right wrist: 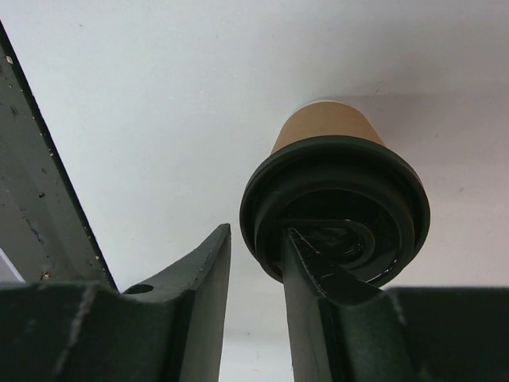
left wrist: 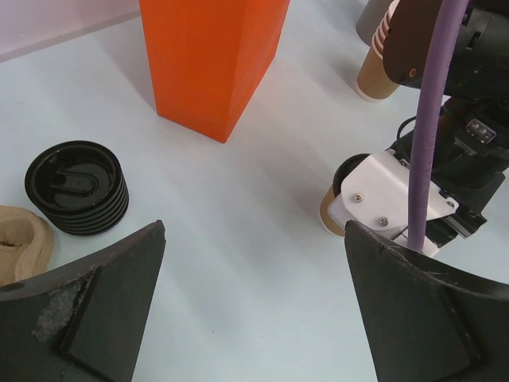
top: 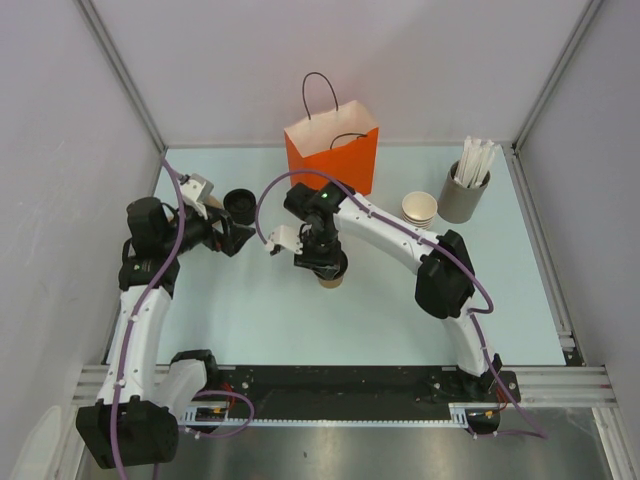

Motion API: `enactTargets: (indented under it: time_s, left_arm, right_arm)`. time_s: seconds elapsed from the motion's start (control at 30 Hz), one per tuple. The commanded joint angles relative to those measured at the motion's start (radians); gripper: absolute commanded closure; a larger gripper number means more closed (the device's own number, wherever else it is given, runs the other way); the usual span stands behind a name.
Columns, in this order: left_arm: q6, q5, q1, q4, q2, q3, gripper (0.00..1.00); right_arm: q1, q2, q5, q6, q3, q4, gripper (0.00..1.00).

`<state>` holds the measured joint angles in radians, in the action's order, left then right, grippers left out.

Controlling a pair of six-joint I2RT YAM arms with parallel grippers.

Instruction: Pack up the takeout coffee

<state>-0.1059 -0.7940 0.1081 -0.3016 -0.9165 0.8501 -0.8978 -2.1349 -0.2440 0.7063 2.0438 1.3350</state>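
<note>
Right gripper (right wrist: pixel 257 232) hangs over the takeout cup (right wrist: pixel 326 123), jaws only narrowly apart and straddling the near rim of the black lid (right wrist: pixel 350 183). Whether they pinch that rim cannot be told. The lid sits on the cup's mouth, apparently level, so the hold reads as seating or checking the closure. The cup stands upright on the pale table (left wrist: pixel 238 302), just in front of the orange paper bag (left wrist: pixel 211 56). Left gripper (left wrist: pixel 254 231) is spread wide and empty, high over the table to the bag's front left, judged to be waiting clear of the work. A stack of spare black lids (left wrist: pixel 77 187) lies left of the bag. The bag stands upright, mouth open, with nothing discernible inside. Right of the bag are nested tan cups (top: pixel 419 208), then a grey holder (top: pixel 460 203) of white sticks (top: pixel 478 160).
</note>
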Motion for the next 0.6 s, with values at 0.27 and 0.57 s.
enactTargets:
  time_s: [0.27,0.57]
  left_arm:
    - [0.000,-0.036,0.013,0.036,-0.001,-0.005,0.01]
    - [0.003,-0.062,0.013,0.044,-0.008,-0.016,0.01]
  right_arm:
    - [0.013,0.081,0.003,-0.010,0.070,0.058,0.56]
    - [0.037,0.145,-0.005,-0.022,0.107,0.056,0.43]
